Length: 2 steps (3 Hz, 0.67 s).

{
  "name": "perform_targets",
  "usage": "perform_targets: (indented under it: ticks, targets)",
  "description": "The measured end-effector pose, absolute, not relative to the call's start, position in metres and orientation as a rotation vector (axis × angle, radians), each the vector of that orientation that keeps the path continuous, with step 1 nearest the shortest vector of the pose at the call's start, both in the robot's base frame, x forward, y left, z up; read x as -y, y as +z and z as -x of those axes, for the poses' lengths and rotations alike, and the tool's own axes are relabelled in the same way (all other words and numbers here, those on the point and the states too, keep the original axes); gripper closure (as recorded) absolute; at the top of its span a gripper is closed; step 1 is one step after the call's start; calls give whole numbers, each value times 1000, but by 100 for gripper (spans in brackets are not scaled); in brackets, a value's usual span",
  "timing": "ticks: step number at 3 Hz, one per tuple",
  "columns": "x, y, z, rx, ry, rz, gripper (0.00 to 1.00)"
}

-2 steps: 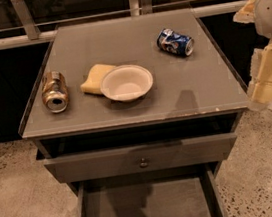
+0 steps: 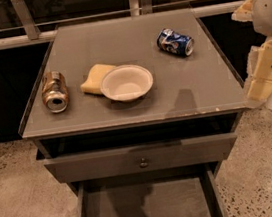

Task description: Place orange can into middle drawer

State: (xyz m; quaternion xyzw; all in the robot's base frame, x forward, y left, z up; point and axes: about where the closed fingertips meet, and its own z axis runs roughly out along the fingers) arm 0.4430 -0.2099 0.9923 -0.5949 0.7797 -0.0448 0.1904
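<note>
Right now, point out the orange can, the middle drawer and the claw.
orange can [image 2: 53, 85]: camera view, its side.
middle drawer [image 2: 169, 202]: camera view, bare floor.
claw [image 2: 260, 88]: camera view, pale tip, right of the table [image 2: 204, 88].

No readable text anywhere.
Markings on the blue-and-white can [image 2: 175, 42] and orange can [image 2: 54, 90] cannot be made out; the gripper [image 2: 267, 69] hangs right of the tabletop [image 2: 198, 86].

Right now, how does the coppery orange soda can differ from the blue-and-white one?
The coppery orange can lies near the left edge of the grey table, silver top facing the camera; the blue-and-white can lies back right, its end turned to the right. The orange can sits farther from the robot's gripper, which hangs beyond the table's right edge; the blue-and-white can is nearer it. Both lie on their sides, outside the open middle drawer.
</note>
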Motion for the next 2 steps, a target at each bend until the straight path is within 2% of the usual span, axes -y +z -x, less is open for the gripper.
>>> perform_targets:
  ticks: [1,2]
  targets:
    - [194,995,-473,-2110,-4,1610,0]
    - [138,996,-509,-1962,227,1602,0]
